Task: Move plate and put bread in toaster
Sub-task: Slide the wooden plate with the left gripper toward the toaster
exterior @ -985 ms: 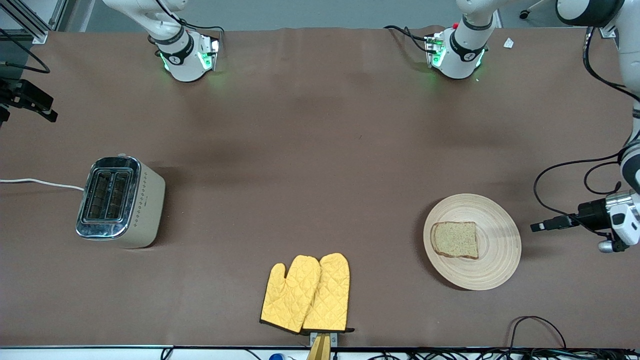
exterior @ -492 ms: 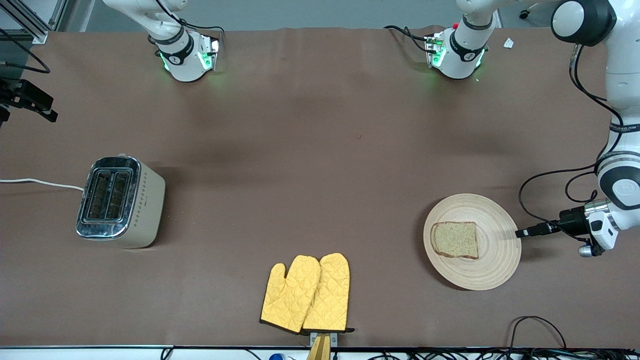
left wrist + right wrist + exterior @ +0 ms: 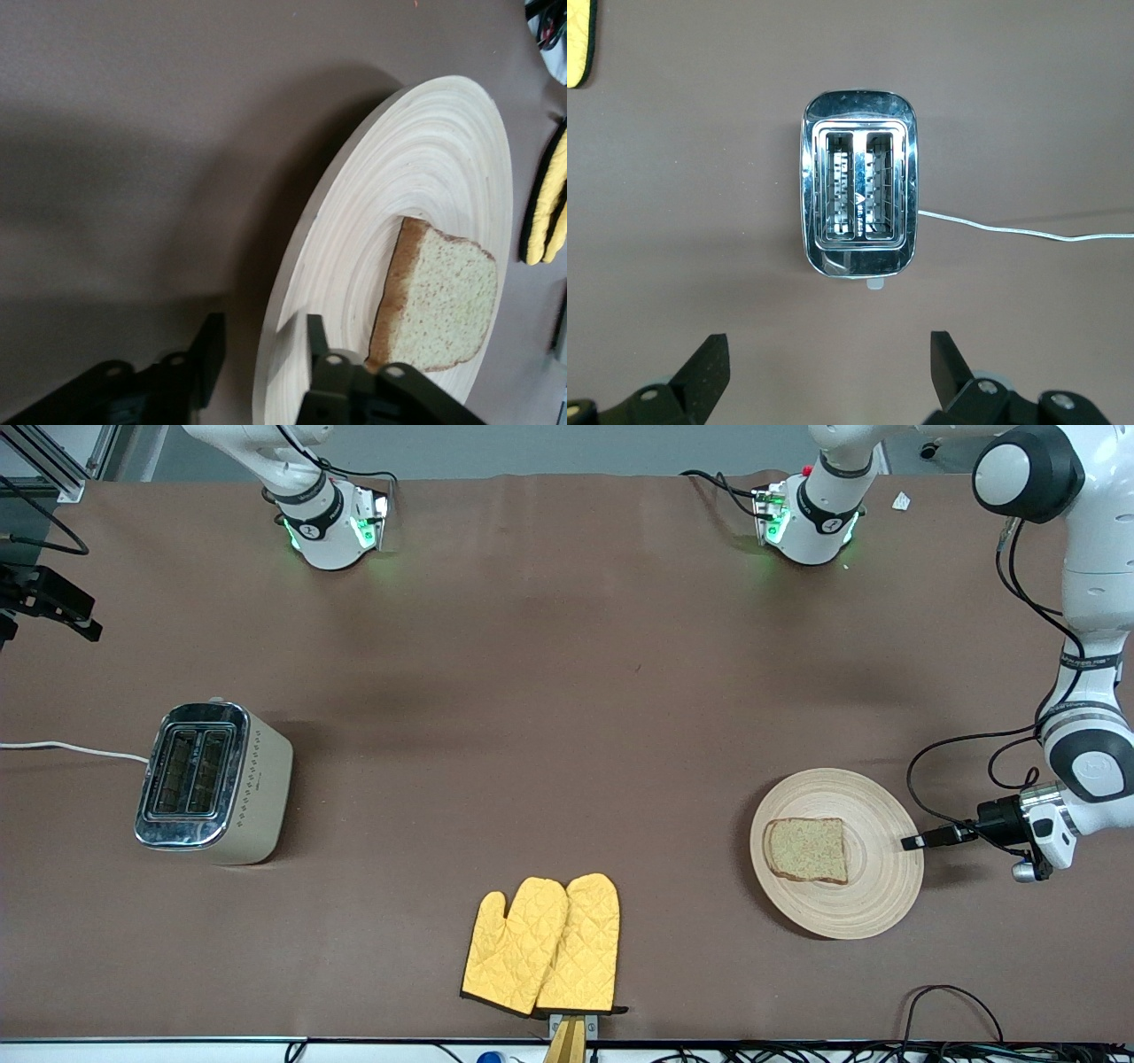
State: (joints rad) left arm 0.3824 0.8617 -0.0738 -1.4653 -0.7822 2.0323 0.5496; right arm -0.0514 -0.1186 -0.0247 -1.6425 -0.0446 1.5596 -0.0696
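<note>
The beige wooden plate lies toward the left arm's end of the table with the brown bread slice on it. My left gripper is closing at the plate's rim, on the edge toward the left arm's end. In the left wrist view the left gripper has one finger over the plate and one outside the rim, with the bread just past it. The cream and chrome toaster stands toward the right arm's end. My right gripper is open and empty, high over the table beside the toaster.
A pair of yellow oven mitts lies near the table's front edge, between toaster and plate. The toaster's white cord runs off the right arm's end of the table. Black cables loop at the front edge near the plate.
My left gripper has moved in from the left arm's end of the table to the plate and now straddles its rim. The plate, bread and toaster have not moved.
</note>
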